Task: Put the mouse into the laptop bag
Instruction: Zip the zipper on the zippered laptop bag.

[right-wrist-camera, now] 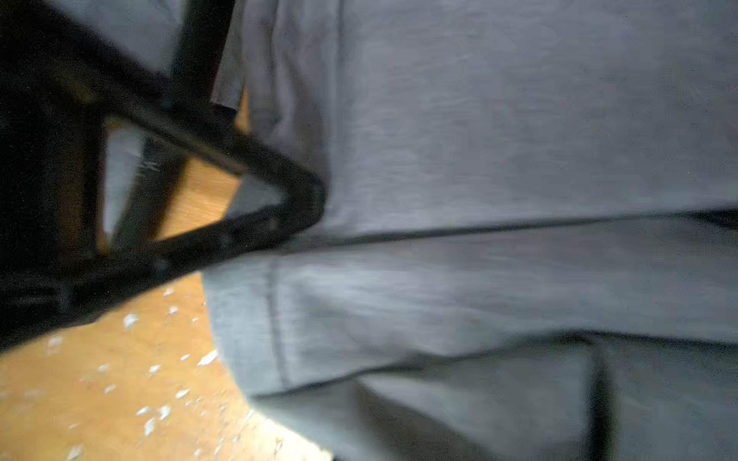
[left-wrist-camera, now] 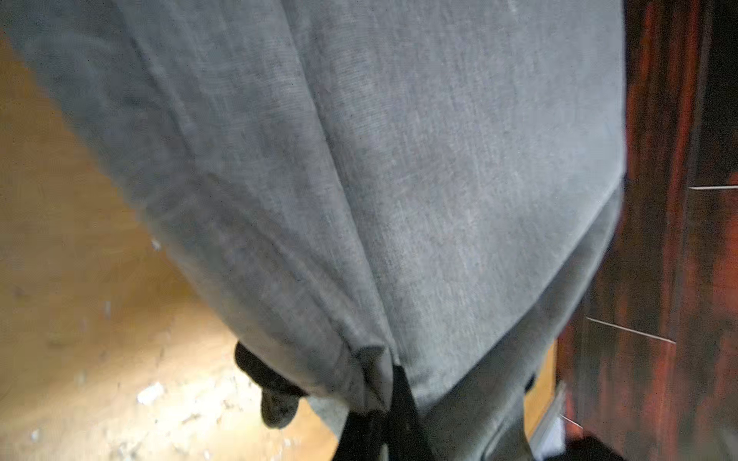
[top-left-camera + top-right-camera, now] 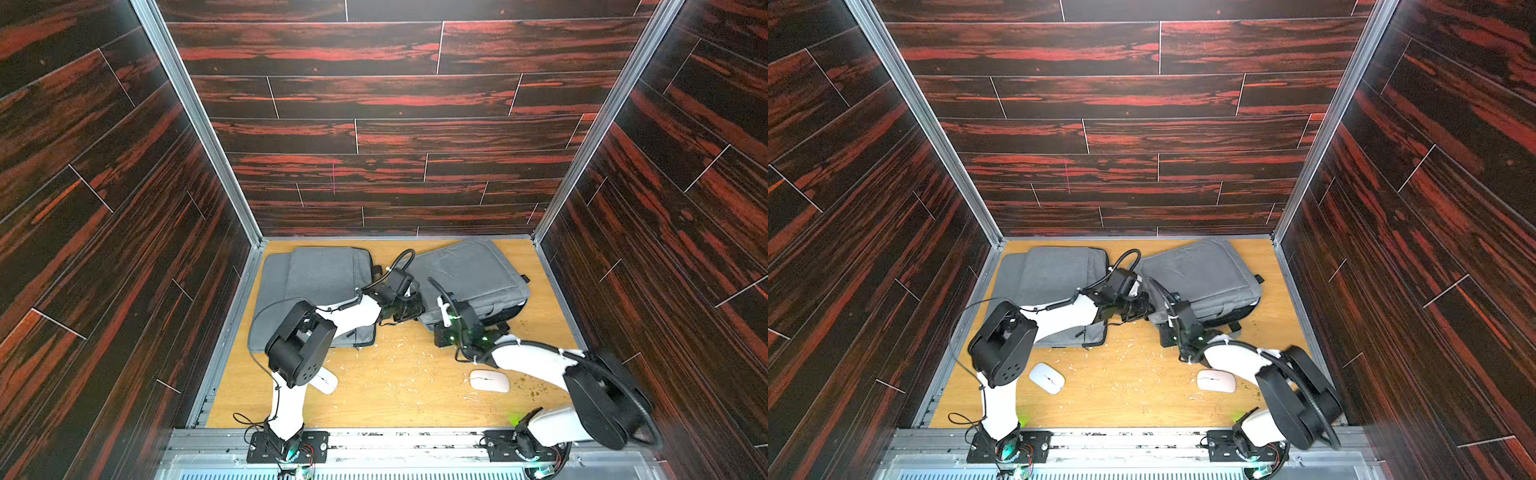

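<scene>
Pink mouse [image 3: 489,381] apart from right hand [image 3: 451,309]

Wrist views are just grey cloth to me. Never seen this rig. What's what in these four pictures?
It is a two-armed robot mounted at the near edge of a wooden table, inside dark wood-patterned walls. The two wide pictures come from one overhead camera head; the two close-ups come from cameras on the wrists, hence all the bag fabric. On the table lie two grey laptop bags, the left bag and the right bag, a white mouse, a pinkish mouse and crumbs. The left gripper is shut on a corner of the right bag. The right gripper is shut at that bag's edge; what it pinches is hidden. Both mice lie free.
</scene>
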Robot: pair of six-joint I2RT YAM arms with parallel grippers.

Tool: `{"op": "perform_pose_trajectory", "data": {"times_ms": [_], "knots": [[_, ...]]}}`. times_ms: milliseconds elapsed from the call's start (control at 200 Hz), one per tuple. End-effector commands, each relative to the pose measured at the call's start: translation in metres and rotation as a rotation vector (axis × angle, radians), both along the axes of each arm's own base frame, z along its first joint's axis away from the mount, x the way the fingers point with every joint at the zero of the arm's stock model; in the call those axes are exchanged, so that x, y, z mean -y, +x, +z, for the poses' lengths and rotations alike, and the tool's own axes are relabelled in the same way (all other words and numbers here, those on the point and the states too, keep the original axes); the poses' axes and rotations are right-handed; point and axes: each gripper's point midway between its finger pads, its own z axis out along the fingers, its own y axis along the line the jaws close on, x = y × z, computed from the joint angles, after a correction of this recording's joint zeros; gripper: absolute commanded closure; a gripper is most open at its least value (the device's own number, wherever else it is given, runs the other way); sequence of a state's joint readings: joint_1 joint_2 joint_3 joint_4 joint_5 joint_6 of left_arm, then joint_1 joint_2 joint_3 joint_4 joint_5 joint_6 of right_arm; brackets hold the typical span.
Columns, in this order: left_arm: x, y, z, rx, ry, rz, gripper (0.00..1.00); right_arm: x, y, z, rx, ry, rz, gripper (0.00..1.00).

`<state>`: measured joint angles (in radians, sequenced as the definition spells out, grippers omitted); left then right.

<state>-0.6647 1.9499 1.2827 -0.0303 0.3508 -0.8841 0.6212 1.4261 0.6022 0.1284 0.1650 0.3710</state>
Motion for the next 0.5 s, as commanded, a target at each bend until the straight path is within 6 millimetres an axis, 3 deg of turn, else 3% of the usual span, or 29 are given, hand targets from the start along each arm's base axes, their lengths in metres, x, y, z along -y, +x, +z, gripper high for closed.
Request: {"op": "perform_pose_trajectory", "data": {"times_ms": [0, 230, 386, 496], "knots": [[-0.027, -0.001, 0.026, 0.005, -0.021, 0.021, 1.00, 0.054, -0.002, -0.020, -0.055, -0.056, -0.167, 1.00], [-0.045, 0.000, 0.022, 0.014, 0.017, 0.041, 1.00, 0.081, 0.000, -0.017, -0.071, -0.014, -0.227, 1.00], [-0.043, 0.000, 0.014, -0.003, 0.013, 0.036, 1.00, 0.059, -0.004, -0.013, -0.112, 0.078, -0.152, 1.00], [-0.042, -0.002, 0.013, -0.005, 0.005, 0.041, 0.92, 0.040, -0.009, -0.011, -0.131, 0.131, -0.103, 1.00]]}}
